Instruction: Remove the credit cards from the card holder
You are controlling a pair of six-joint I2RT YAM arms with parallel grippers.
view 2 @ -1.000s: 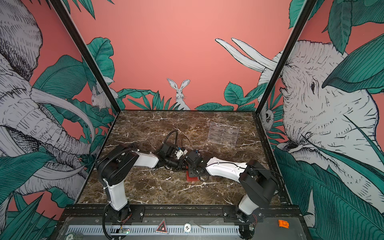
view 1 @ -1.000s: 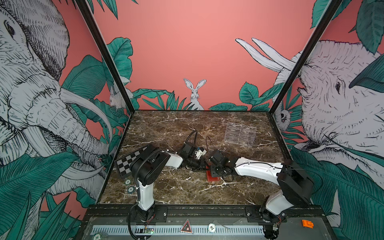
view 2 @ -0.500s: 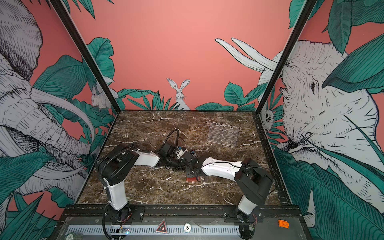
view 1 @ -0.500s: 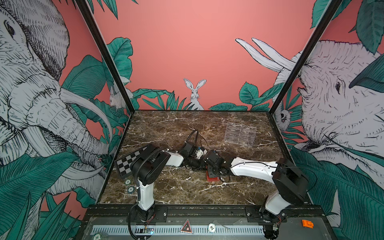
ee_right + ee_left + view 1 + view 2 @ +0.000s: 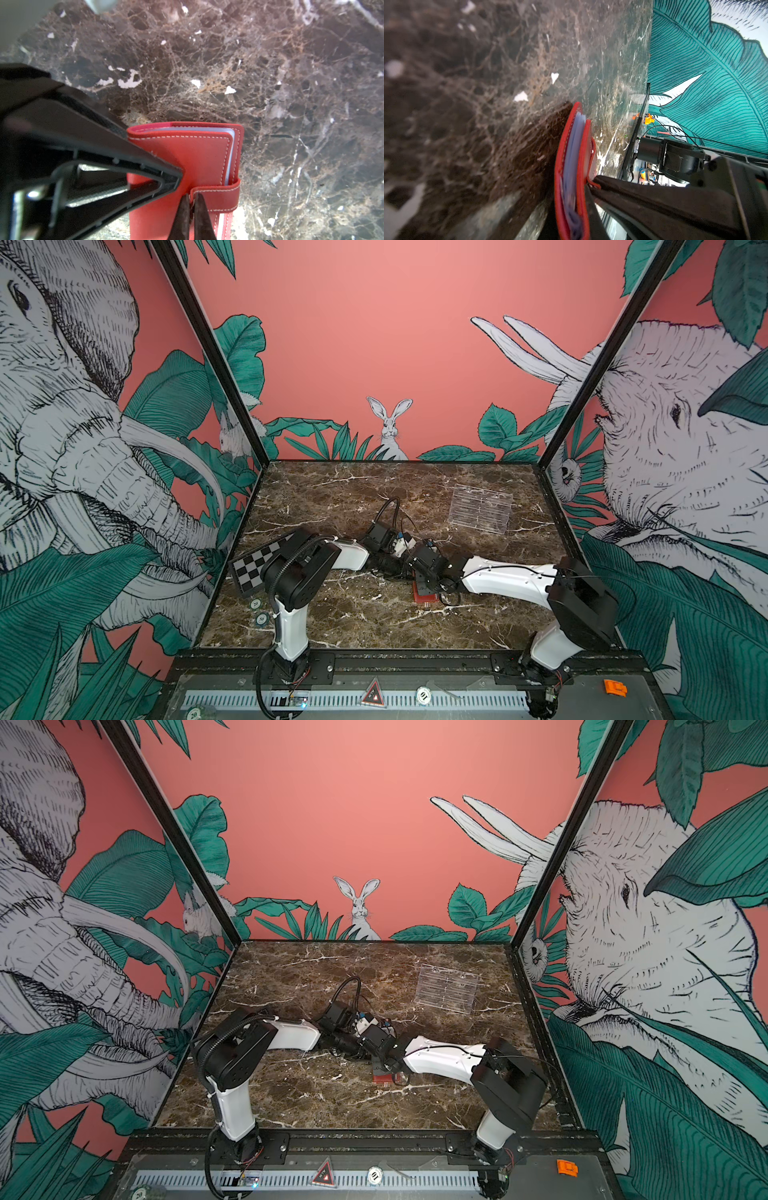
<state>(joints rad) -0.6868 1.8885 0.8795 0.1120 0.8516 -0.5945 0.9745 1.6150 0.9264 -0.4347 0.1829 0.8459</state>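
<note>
Jaws of right gripper point(image 5: 192, 197) pinch card holder point(image 5: 187, 149) tab point(image 5: 216, 197).

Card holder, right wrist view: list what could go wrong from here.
1. The right gripper has its jaws shut on only the free end of the snap tab. A pull might slip off the tab rather than unsnap it.
2. The left gripper clamps the card holder close to that tab. The cover could be pinned shut, or the whole holder could drag across the marble table instead of opening.
</note>
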